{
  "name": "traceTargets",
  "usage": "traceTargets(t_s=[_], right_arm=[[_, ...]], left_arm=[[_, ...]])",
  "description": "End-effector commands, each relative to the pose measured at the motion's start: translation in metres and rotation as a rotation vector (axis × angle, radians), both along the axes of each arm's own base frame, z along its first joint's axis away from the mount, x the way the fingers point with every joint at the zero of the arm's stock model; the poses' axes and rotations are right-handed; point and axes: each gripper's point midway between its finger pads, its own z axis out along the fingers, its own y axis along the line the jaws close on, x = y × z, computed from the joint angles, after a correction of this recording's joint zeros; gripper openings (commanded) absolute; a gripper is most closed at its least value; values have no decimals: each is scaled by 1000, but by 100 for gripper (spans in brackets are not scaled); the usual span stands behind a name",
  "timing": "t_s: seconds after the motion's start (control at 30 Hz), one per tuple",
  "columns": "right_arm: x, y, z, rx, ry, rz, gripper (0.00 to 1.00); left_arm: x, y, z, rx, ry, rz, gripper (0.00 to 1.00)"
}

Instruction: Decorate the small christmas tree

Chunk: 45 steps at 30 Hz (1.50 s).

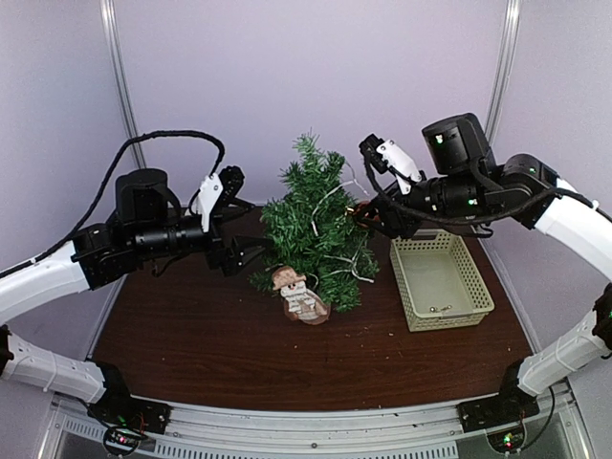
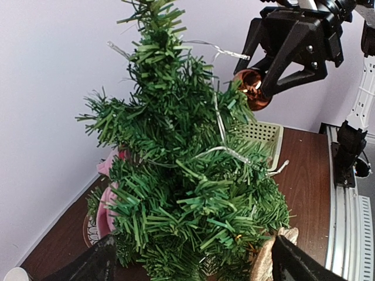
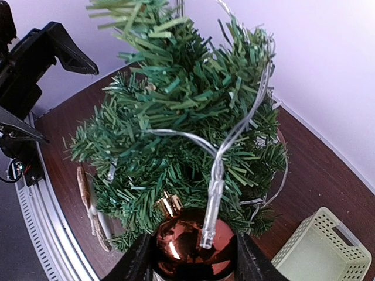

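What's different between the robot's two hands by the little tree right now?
The left hand is wide open and empty; the right hand is closed on a shiny copper ball. The left hand stands just clear of the small christmas tree; the right hand holds its ball against the branches. Both are black, two-fingered, facing the tree from opposite sides.

Robotics lab cell. Pale lilac wall panels (image 1: pixel 287 67) and grey metal posts (image 1: pixel 121 76) enclose a dark brown wooden tabletop (image 1: pixel 239 354) fronted by a silver aluminium rail (image 1: pixel 316 432).

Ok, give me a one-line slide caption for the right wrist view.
Right gripper holds a copper bauble by the small christmas tree, clear light string draped across both.
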Motion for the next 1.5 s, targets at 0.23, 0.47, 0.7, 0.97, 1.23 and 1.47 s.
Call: traceTargets(t_s=[0.23,0.47,0.7,0.97,1.23,1.47], right_arm=[[7,-19,-25,-123,-18,-60,40],[9,-25,-32,-145,-13,-71,40],[11,-30,-33,-157,-22,-88,40],[0,-32,-15,-87,-37,-54,41],[3,-25,-28,-94,-6,-33,41],[0,-15,-25,-69,5,14,40]], left_arm=[[1,-8,30,-53,-75,-15,91],[1,-12,29,-41,-82,-16,91],[-1,-15,31,-38,-87,-18,91],[1,-17,30,-36,-85,-16,91],[0,-14,30,-36,-86,-10,91],[1,-13,27,-31,-84,-4,92]])
